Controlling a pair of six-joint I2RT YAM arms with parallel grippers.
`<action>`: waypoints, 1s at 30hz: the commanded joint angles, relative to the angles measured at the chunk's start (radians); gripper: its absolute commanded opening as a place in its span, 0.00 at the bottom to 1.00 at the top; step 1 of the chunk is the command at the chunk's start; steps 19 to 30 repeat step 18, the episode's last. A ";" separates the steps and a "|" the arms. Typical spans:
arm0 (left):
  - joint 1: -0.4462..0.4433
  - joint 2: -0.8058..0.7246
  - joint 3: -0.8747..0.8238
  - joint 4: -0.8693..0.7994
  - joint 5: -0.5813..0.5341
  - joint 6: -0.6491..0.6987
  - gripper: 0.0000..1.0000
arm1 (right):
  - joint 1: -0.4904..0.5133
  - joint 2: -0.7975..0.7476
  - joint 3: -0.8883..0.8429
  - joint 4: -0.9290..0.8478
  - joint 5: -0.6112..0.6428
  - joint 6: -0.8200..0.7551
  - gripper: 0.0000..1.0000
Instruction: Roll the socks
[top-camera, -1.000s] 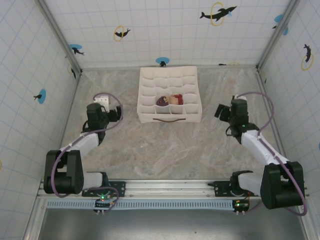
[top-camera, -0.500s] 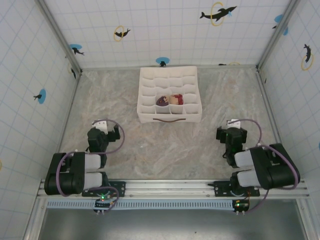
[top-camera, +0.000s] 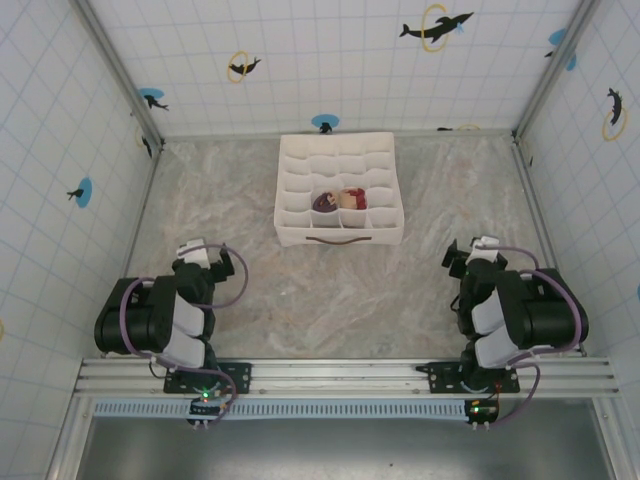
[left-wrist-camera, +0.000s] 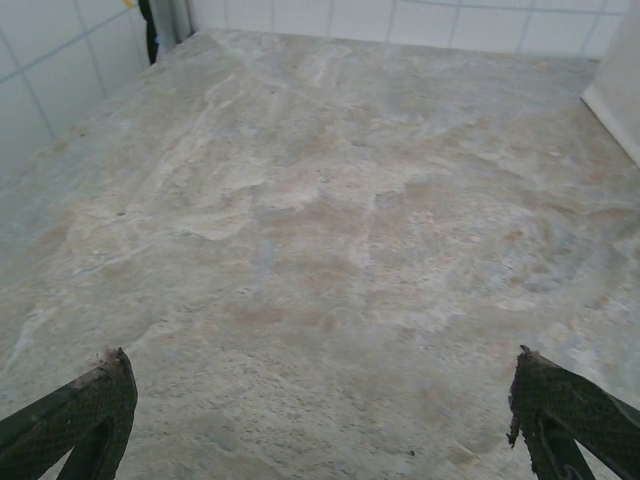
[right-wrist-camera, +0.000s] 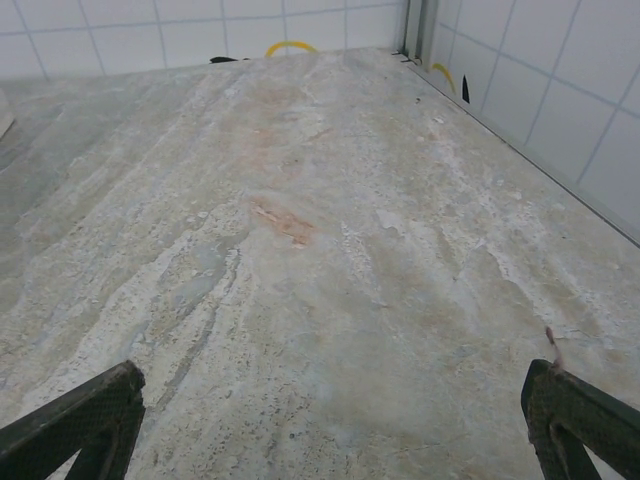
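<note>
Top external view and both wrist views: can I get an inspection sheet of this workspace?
Surface: marbled beige-grey tabletop, no debris seen.
Job's things: dark purple sock and beige sock with dark red parts, both bundled inside the white gridded fabric organiser box.
Clutter: nothing seen.
Grippers: left gripper open, fingers empty above the tabletop; right gripper likewise; both arms folded near their bases.
Cables: purple cable looped on each arm, apart from the box.
Surroundings: white tiled walls with dolphin stickers; metal rail at the near edge.

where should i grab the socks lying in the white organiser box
Probably from straight above, pinching the exposed top of the socks: they sit down in the cells of the organiser box, whose walls block any sideways approach.
</note>
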 joint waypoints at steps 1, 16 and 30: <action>0.008 0.005 -0.009 0.016 -0.053 -0.028 0.98 | 0.001 -0.013 -0.031 0.002 -0.004 0.023 1.00; 0.008 0.004 -0.011 0.019 -0.051 -0.026 0.97 | -0.001 -0.008 -0.022 -0.011 -0.019 0.018 1.00; 0.008 0.004 -0.011 0.019 -0.051 -0.026 0.98 | -0.001 -0.008 -0.028 0.000 -0.017 0.017 1.00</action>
